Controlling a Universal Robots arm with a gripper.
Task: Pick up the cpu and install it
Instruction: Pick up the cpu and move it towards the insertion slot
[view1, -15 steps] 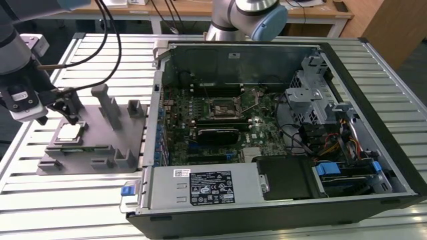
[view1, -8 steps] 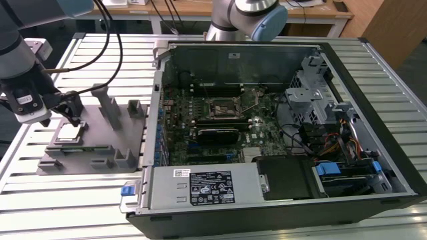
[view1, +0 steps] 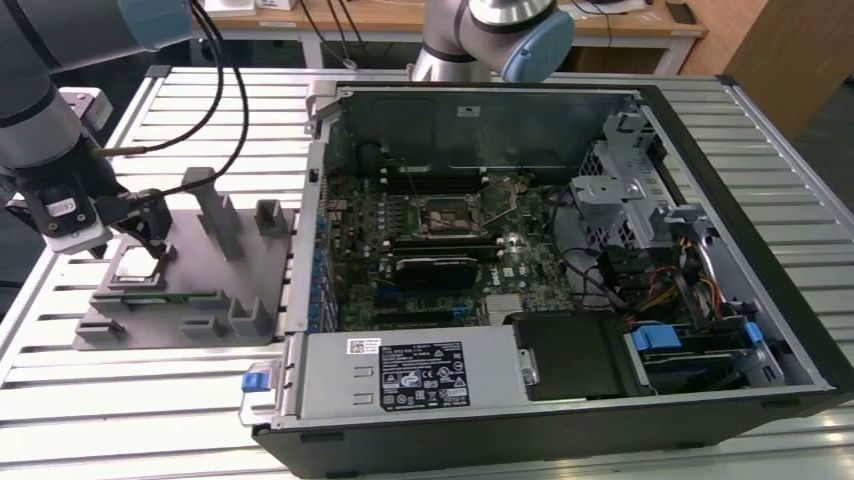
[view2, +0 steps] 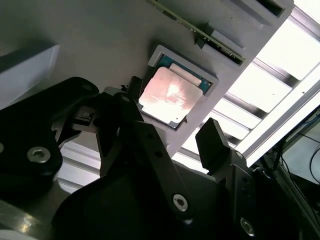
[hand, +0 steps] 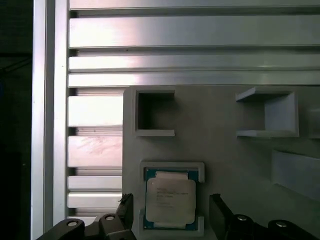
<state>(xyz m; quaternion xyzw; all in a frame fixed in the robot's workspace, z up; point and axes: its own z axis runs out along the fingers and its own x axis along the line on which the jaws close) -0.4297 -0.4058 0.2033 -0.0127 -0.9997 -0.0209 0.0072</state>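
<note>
Currently I have the tool (view2: 172, 106) released above the grey tray (hand: 225, 150), fingers (hand: 219, 210) straddling the cpu (hand: 170, 200) in its recess, which appears to keep the chip square for gripping.

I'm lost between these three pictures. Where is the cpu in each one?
Exterior view: the cpu lies in the grey tray, at the exterior view's left.
First wrist view: the cpu sits in its tray recess, between the open fingers.
Second wrist view: the cpu sits in the same recess, just beyond the fingers.
Shared landmark: the tray's raised frame around the cpu.
</note>
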